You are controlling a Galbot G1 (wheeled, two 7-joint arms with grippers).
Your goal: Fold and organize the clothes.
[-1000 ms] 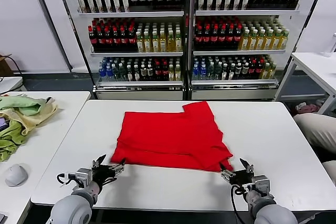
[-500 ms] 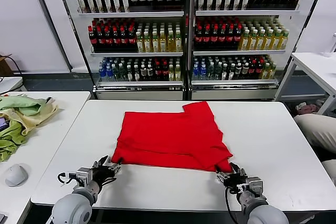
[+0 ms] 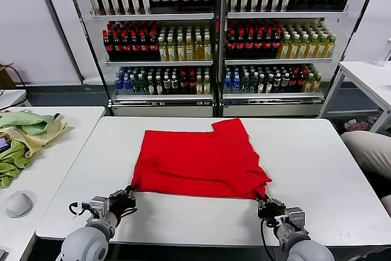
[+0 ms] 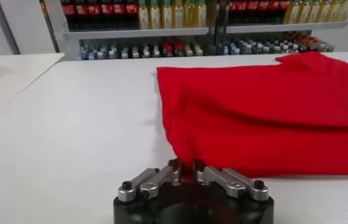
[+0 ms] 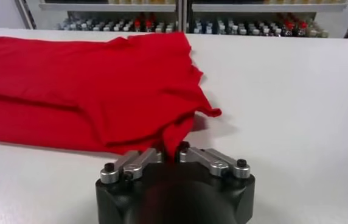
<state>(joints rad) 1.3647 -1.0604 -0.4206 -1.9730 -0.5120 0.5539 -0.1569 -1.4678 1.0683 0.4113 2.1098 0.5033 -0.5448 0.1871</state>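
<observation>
Both grippers, left (image 3: 128, 196) and right (image 3: 264, 203), pinch red T-shirt (image 3: 198, 157) corners

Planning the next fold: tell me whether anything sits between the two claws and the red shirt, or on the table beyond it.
Nothing visible does. The left claw and right claw are each shut on a near corner of the red shirt. The white table around and beyond the shirt shows nothing lying on it.

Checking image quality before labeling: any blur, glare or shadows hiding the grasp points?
Head view: evenly lit, red T-shirt sharp, no glare on the white table. Left wrist view: left hand sharp at the near hem, far shelves soft. Right wrist view: right hand body slightly blurred, faint shadow under the pinched corner.
</observation>
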